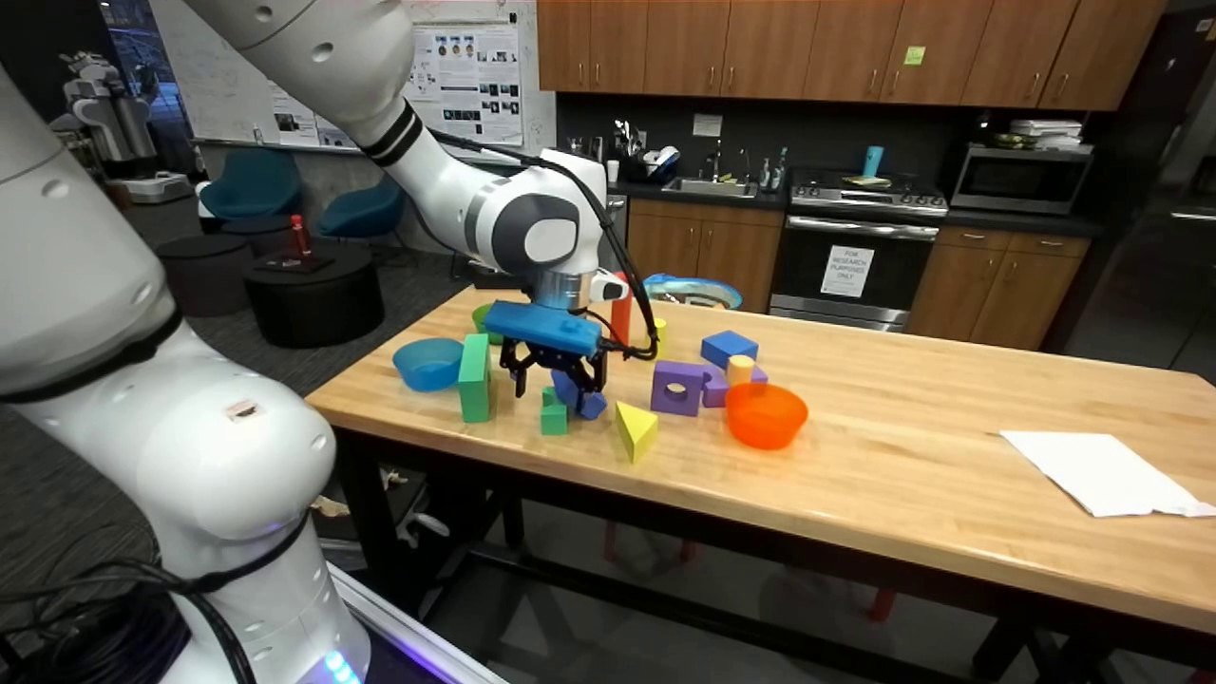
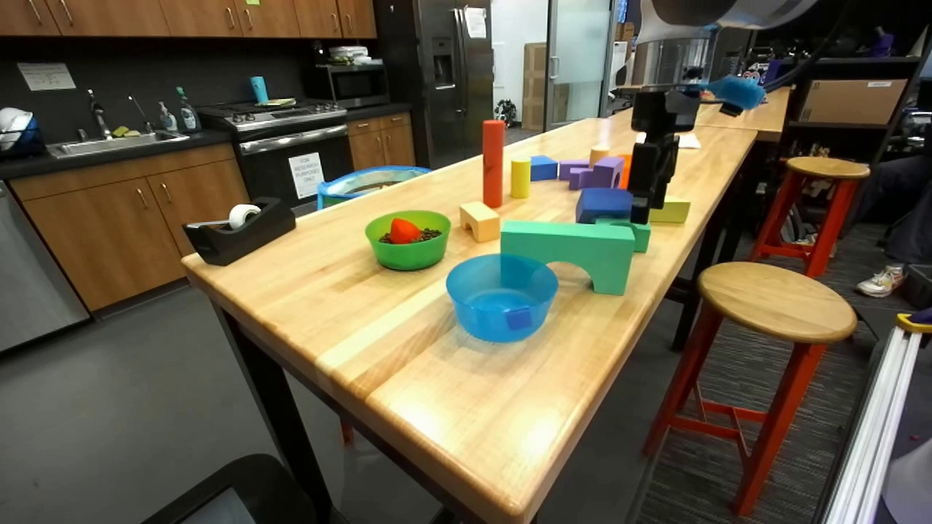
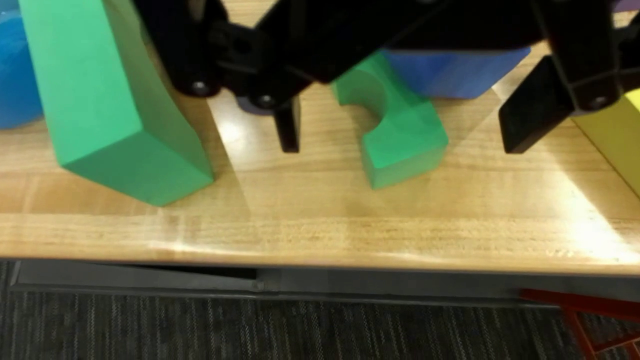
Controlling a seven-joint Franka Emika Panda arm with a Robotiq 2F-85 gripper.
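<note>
My gripper (image 3: pixel 409 142) points down with its jaws wide apart and nothing held. Between its fingers in the wrist view lies a small green arch block (image 3: pixel 405 135), flat on the table. A blue block (image 3: pixel 452 75) lies against or close to it, partly hidden by the gripper. To one side stands a large green arch block (image 2: pixel 564 240), with a translucent blue bowl (image 2: pixel 502 302) beyond it. On the opposite side sits a yellow triangular block (image 1: pixel 635 430). In an exterior view the fingers (image 2: pixel 641 207) overlap the blue block, so whether they touch it I cannot tell.
Purple blocks (image 1: pixel 676 389) and an orange bowl (image 1: pixel 766 418) stand farther along the table. A tall red cylinder (image 2: pixel 493 164), yellow cylinder (image 2: pixel 520 178), tan arch (image 2: pixel 480 221) and green bowl (image 2: pixel 408 253) stand toward the far side. The table's edge (image 3: pixel 320 260) runs close to the gripper.
</note>
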